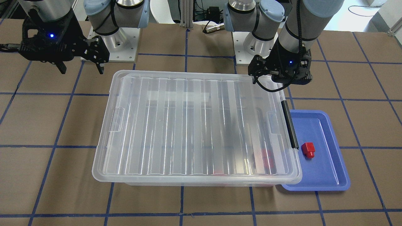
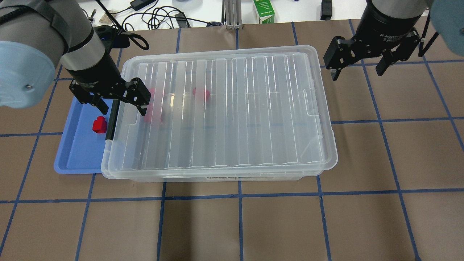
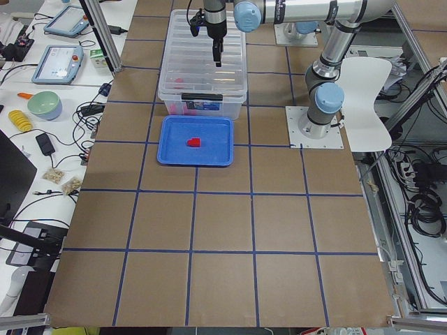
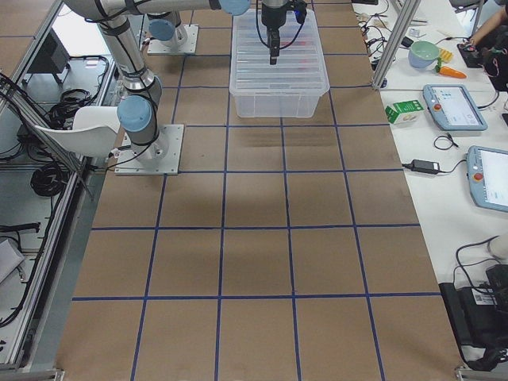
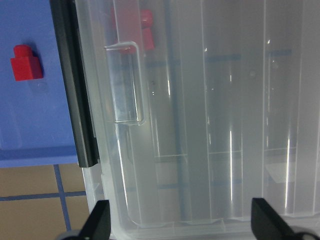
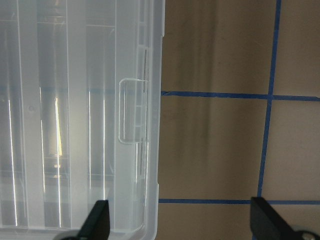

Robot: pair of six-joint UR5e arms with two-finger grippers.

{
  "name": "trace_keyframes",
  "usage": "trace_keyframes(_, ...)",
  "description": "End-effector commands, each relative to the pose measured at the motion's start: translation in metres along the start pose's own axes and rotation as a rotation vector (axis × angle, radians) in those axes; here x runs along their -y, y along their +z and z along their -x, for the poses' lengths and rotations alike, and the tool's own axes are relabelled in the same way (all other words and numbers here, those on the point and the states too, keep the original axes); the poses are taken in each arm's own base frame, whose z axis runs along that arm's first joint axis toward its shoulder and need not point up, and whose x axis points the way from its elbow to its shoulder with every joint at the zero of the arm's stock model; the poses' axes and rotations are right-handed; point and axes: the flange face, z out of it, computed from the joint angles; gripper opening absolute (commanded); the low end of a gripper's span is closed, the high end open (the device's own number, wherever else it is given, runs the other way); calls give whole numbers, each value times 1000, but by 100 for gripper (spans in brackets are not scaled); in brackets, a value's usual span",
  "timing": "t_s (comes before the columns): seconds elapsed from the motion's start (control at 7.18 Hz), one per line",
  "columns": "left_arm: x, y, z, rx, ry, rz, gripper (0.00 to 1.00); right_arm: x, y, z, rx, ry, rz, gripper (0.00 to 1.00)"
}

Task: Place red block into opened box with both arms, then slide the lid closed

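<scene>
Red block (image 2: 99,125) lies loose on the blue tray (image 2: 72,159), just beside the box (image 2: 235,177), whose lid (image 2: 232,108) covers nearly the whole top. Your left arm (image 2: 83,47) hangs its jaws wide over that end; the right arm (image 2: 391,18) holds its jaws wide too, off the far end. Picking hasn't begun, I judge: slide the lid back first, then grasp.

Red block (image 1: 308,149) sat on the blue tray (image 1: 333,175) (not in the box (image 2: 239,177) yet), clear ribbed lid (image 1: 194,125) lay flat covering the box.
</scene>
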Motion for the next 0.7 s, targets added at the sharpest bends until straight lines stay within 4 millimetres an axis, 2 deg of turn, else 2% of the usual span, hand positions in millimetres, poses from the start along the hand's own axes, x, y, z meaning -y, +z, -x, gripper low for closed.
trace_keyframes(0.0, 1, 1, 0, -1, 0, 0, 100, 0, 0, -1, 0, 1, 1, 100)
trace_keyframes(0.56, 2, 1, 0, -4, -1, -2, 100, 0, 2, 0, 5, -11, 4, 100)
